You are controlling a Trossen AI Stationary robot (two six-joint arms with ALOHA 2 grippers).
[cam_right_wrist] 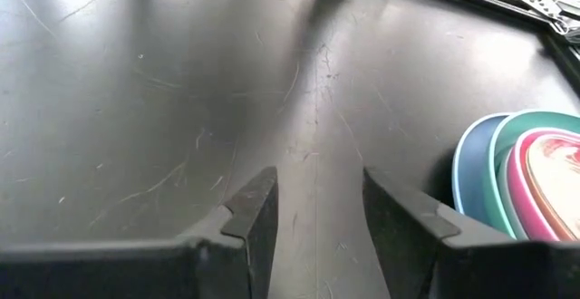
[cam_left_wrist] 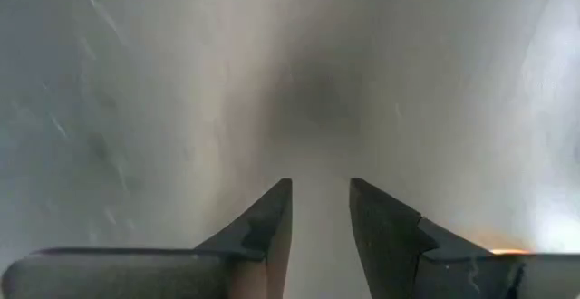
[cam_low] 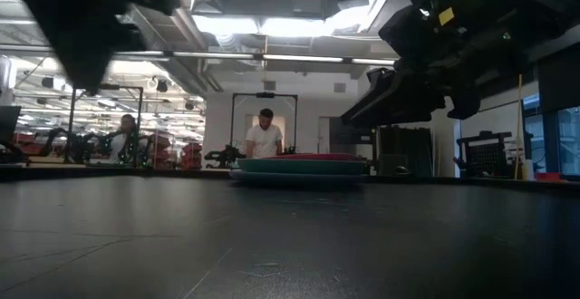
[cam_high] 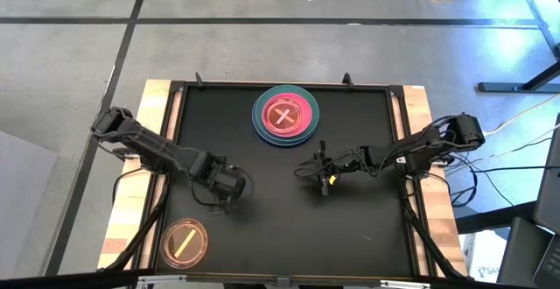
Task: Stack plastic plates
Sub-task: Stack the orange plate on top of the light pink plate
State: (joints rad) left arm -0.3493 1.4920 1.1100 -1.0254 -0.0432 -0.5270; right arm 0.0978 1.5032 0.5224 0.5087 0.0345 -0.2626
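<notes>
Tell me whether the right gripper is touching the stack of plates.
Apart. The high view shows the right gripper out on the bare black table, well clear of the stack of plates by the far edge.

Honestly, nothing here can be read. No words, brand names or numbers show up on the bench or the arms, and the bit of print on the white box beside the bench is too small to make out. Closest thing to a sign on the bench is the pale X-shaped mark on the small red plate (cam_high: 284, 115) topping the stack, and a single stick-like stroke on the orange plate (cam_high: 185, 242) near the bench corner. Those are marks, not text.
</notes>
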